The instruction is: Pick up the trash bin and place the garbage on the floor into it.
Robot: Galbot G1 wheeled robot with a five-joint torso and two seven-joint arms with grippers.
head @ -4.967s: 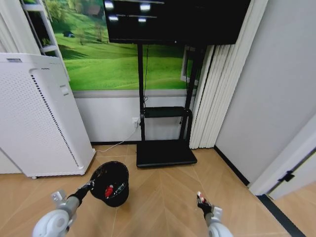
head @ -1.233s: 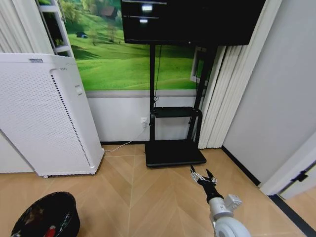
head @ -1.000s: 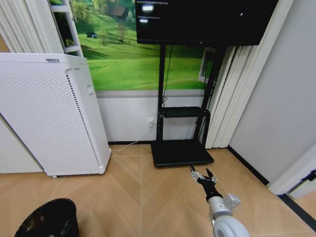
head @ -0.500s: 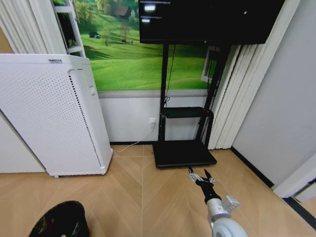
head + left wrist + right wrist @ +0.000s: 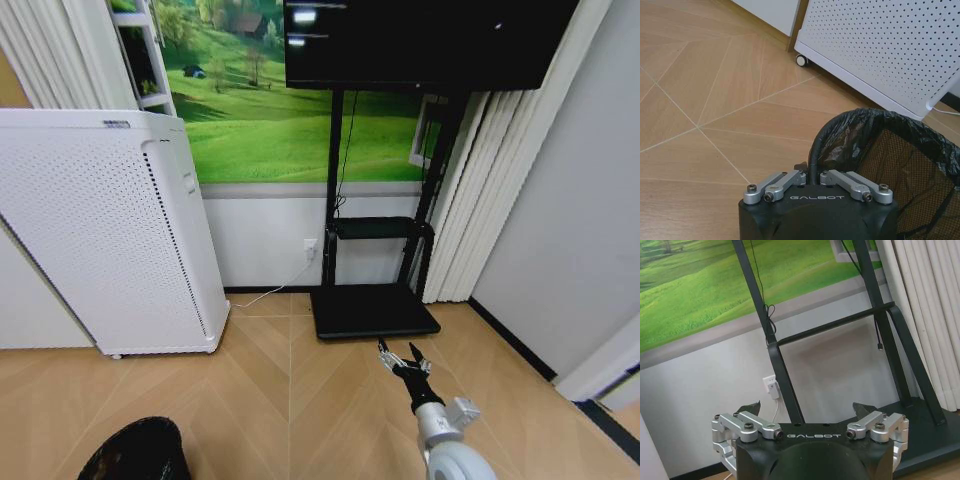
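Hanging at the lower left edge of the head view, the trash bin (image 5: 137,452) is seen as a round black mesh basket lined with a black bag, above the wooden floor (image 5: 300,400). In the left wrist view the bin's rim (image 5: 875,125) is pinched by the left gripper (image 5: 813,167), whose jaws are drawn together on the bag-covered edge. Brownish mesh wall is visible inside the bin through the opening, but what lies at its bottom cannot be made out from either view. A white perforated appliance (image 5: 100,230) on small wheels is seen just beyond the bin, against the wall, with a white cable (image 5: 270,290) running from a wall socket to the floor beside it.

The right gripper (image 5: 404,362) is held out over the floor in front of the black stand base (image 5: 372,312), its jaws spread wide and nothing held between them. In the right wrist view the same spread fingers (image 5: 751,407) are pointed toward the stand's black legs (image 5: 775,360) and the white wall socket (image 5: 771,387). A dark screen (image 5: 430,40) is mounted atop the stand, before a green landscape mural (image 5: 260,130).
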